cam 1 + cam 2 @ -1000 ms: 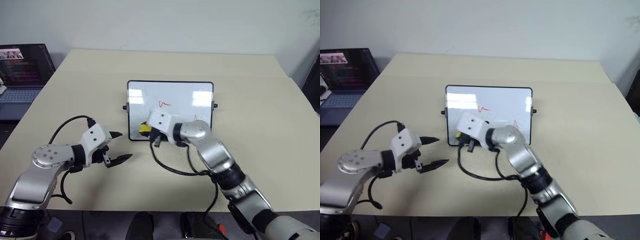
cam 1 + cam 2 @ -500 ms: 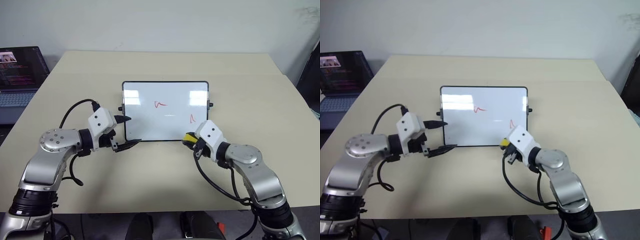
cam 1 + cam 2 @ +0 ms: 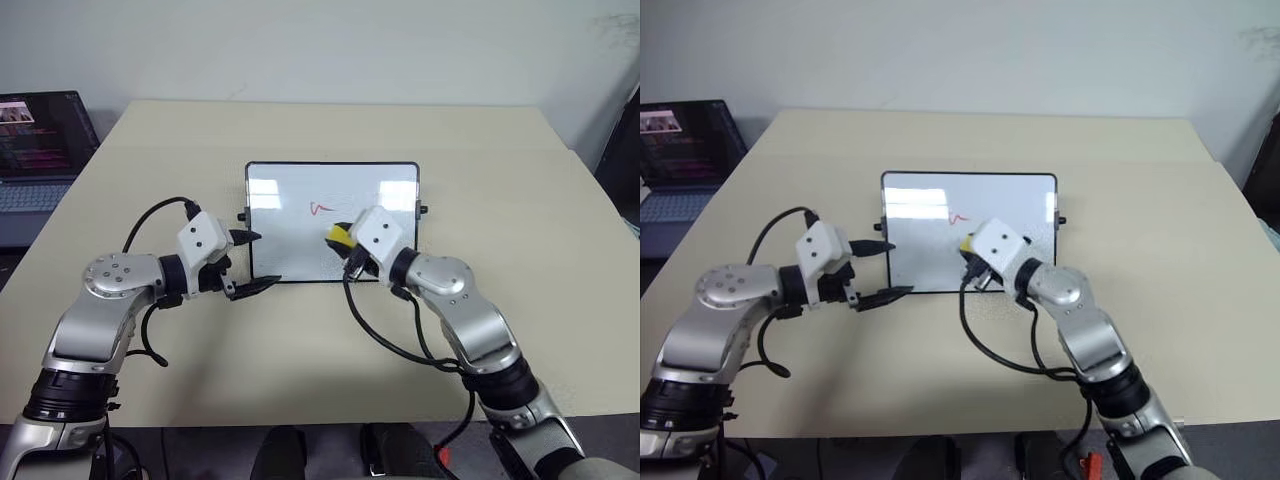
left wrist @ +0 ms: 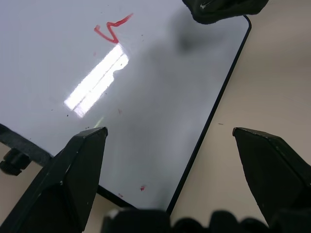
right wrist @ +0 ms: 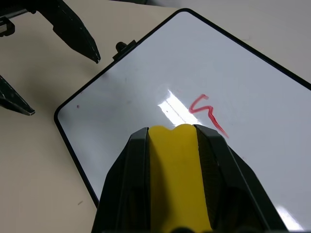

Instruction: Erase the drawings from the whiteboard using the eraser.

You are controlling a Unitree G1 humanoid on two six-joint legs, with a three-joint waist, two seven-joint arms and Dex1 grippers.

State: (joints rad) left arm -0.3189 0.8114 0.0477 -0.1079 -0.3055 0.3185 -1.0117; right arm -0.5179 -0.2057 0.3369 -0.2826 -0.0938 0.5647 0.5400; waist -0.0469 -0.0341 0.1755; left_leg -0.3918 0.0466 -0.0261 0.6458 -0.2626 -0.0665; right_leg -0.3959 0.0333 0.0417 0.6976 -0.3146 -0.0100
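The whiteboard lies flat in the middle of the table, with one red drawing near its centre, also seen as the drawing in the right wrist view. My right gripper is shut on the yellow eraser, held over the board's middle just near-right of that squiggle; the gripper's body hides the board's near right part. My left gripper stands open at the board's near left corner, one fingertip over the left edge, the other fingertip just off the near edge.
A dark open laptop stands at the far left, off the beige table. Black cables loop from both wrists over the table's near part. A dark object shows past the table's right edge.
The right gripper carried the eraser from the board's near left across to its near right corner, then back onto the middle. The left gripper came up to the board's left corner and stayed.
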